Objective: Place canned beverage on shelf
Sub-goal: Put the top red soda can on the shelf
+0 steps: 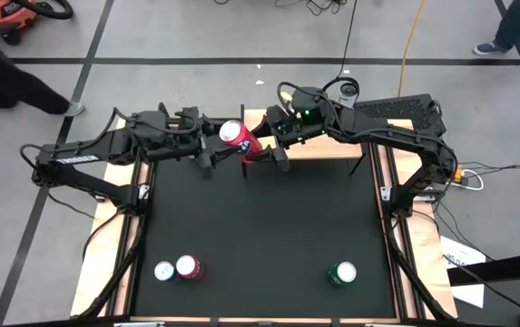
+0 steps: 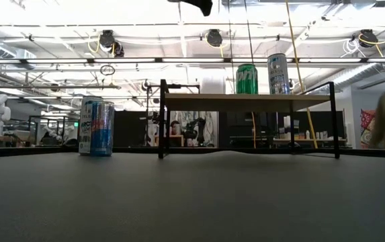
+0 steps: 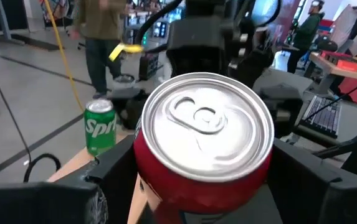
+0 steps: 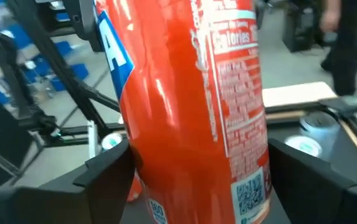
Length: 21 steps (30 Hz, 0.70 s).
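Our left pincer (image 3: 197, 180) clasps the red can (image 1: 233, 135) from both sides, its lid facing the wrist camera. Our right pincer (image 4: 190, 174) flanks the same can, a finger pressed on either side of the label. So both pincers hold the can between them, tilted in the air above the worktop (image 1: 260, 236), with nothing under it.

The shelf (image 2: 246, 102) lies just beyond the pincers, under the right arm. A green can (image 2: 246, 78) and a silver can (image 2: 277, 74) already stand on its plank toward one end.

We judge this a hand-over. To do it well, we should make one grip firm before the other loosens. Then we bring the can upright and lower it onto the bare stretch of plank, clear of its two neighbours.
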{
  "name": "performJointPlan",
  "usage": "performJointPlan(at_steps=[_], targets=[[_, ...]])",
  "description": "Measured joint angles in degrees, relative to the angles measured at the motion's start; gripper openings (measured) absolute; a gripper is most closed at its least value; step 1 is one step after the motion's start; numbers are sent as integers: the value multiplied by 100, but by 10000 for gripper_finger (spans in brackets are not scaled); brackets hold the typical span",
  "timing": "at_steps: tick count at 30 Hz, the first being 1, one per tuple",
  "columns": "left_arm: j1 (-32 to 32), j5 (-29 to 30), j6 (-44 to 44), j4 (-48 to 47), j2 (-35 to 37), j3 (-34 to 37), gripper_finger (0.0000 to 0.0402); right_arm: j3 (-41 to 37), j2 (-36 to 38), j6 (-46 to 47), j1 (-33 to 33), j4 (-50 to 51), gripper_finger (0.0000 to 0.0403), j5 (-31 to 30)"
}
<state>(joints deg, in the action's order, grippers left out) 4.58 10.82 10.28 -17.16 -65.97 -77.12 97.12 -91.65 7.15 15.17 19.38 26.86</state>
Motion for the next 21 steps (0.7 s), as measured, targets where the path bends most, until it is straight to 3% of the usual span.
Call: performJointPlan(at_steps=[7,13,17,21], targets=[[408,156,-23,-132,-255,0,281,-4,656,7,9,1196,351,-1670],[787,-276,-185,134,-639,1,281,-7,1160,140,10,2051,352,-3255],[1118,-486,-434,482,-1098,-2,281,-7,1461,402,13,2463,353,-3701],[1515,-807,-521,968,-1681,-2,281,-7,1662,725,12,2813,353,-3751]])
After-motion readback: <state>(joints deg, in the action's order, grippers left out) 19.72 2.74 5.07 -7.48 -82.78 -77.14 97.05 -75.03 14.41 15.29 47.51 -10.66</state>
